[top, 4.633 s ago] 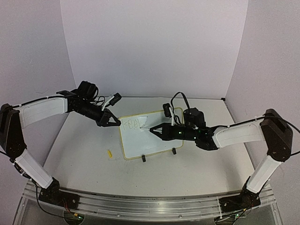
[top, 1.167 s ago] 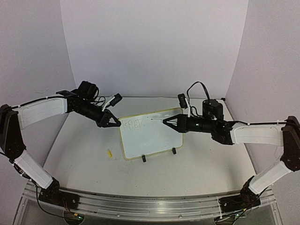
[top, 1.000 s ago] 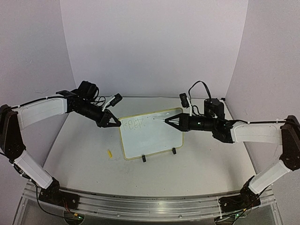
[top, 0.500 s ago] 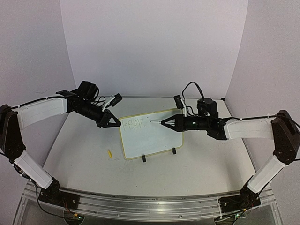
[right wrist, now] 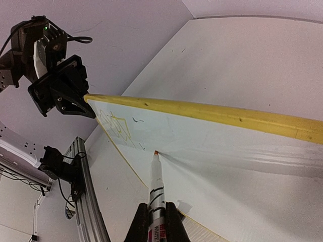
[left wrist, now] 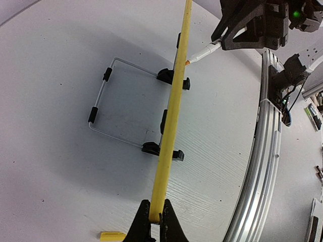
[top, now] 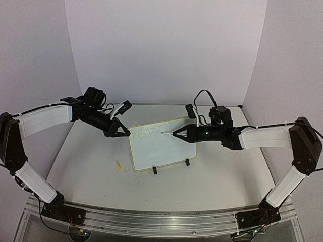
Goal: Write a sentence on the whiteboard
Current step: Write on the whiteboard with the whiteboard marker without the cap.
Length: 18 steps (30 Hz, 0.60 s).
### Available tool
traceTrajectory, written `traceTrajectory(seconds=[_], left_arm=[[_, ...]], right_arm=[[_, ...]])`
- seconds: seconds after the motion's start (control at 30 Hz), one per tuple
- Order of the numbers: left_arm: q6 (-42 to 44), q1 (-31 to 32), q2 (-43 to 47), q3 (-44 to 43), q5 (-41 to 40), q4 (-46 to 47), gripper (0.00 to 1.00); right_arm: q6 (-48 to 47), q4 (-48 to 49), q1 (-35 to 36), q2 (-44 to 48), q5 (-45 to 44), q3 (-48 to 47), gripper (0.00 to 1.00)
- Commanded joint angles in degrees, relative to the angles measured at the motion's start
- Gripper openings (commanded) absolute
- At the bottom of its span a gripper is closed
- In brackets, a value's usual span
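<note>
Left hand (top: 125, 133): pressed together, pinching the yellow rim at the upper-left corner of the whiteboard (top: 159, 150). In the left wrist view the fingers (left wrist: 145, 222) are seen clamped on either side of the rim edge (left wrist: 174, 101).

Yellow marker cap (top: 118, 165): lying on the bench (top: 91, 166), just off the board's lower-left corner and apart from it.

Whiteboard: held tilted at bench centre, propped on two black clip feet (top: 155, 170) at its near edge. A wire stand (left wrist: 94, 114) is seen behind it from the left wrist.

Sentence (top: 143, 133): faint yellow-green scrawl, confined to the upper-left of the board face. The letters cannot be read. In the right wrist view it sits just under the top rim, near the left hand (right wrist: 117, 124).

Marker (top: 169, 133): white barrel, pointed left, with its tip at the board face just right of the scrawl. The tip appears to be touching (right wrist: 155, 171); contact cannot be fully confirmed.

Right hand (top: 177, 133): pressed together on the marker barrel, reached in from the right over the board's upper-right area. The barrel is seen gripped between both fingers in the wrist view (right wrist: 155, 206).

Aluminium rail (top: 161, 222): runs along the near bench edge, with both arm bases mounted on it.
</note>
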<state>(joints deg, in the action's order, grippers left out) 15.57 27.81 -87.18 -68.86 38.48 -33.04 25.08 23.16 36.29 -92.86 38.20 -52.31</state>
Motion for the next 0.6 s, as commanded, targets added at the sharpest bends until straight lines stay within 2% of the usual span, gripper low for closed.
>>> traceTrajectory(seconds=[0.0,0.57], left_arm=[[2.1,0.0,0.3,-0.1,-2.9,0.2,0.0],[2.1,0.0,0.1,-0.2,-2.7,0.1,0.0]], right_arm=[[-0.7,0.9,-0.1,0.0,-3.6,-2.6,0.0],[-0.5,2.2,-0.2,3.8,-7.4,-2.3,0.0]])
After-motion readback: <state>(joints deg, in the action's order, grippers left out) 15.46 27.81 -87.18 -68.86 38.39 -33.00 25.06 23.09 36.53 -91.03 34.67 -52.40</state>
